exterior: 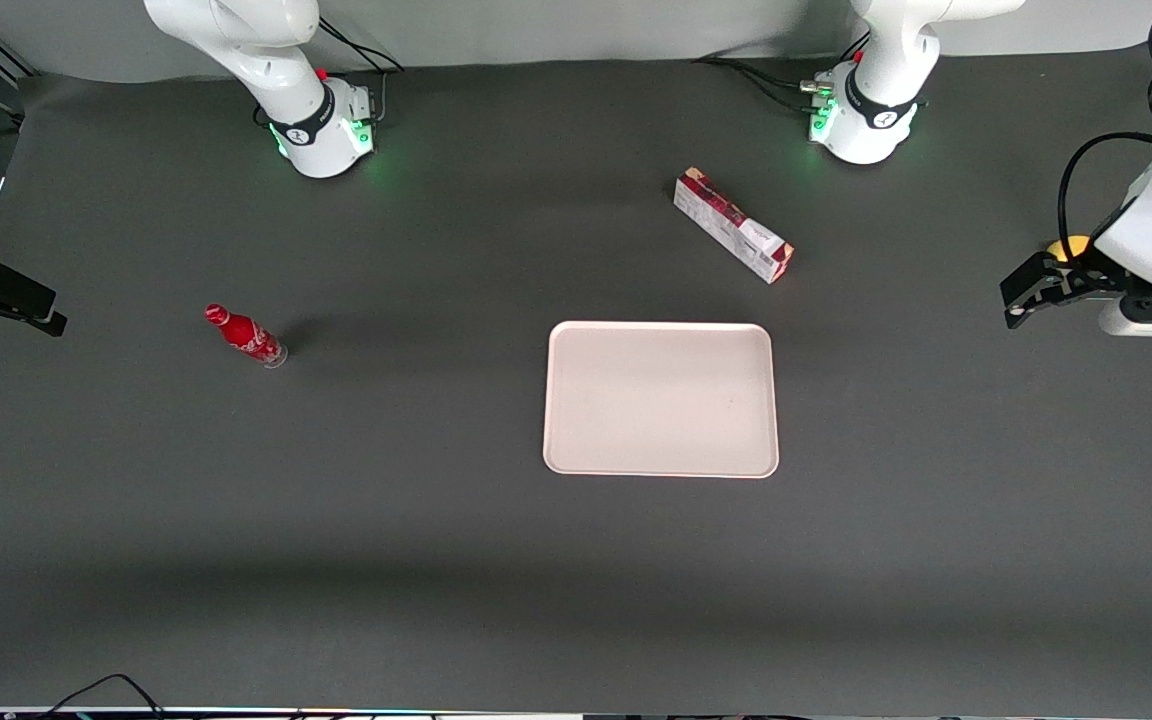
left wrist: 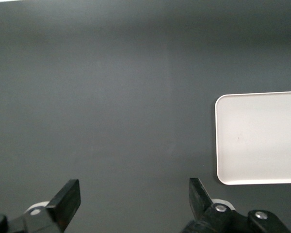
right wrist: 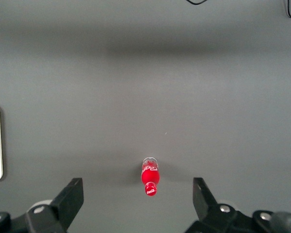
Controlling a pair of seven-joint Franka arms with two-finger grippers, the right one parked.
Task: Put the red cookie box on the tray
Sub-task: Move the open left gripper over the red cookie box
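Note:
The red cookie box (exterior: 733,225) lies flat and slantwise on the dark table, farther from the front camera than the tray and a short way off it. The pale pinkish-white tray (exterior: 661,398) lies flat and bare in the middle of the table. It also shows in the left wrist view (left wrist: 259,138). My left gripper (exterior: 1018,295) hovers at the working arm's end of the table, well apart from the box and the tray. Its fingers stand wide open with nothing between them (left wrist: 133,187). The box is out of the left wrist view.
A small red bottle (exterior: 244,336) stands toward the parked arm's end of the table and shows in the right wrist view (right wrist: 150,177). The two arm bases (exterior: 861,120) stand at the table's edge farthest from the front camera. A black device (exterior: 6,295) sits at the parked arm's end.

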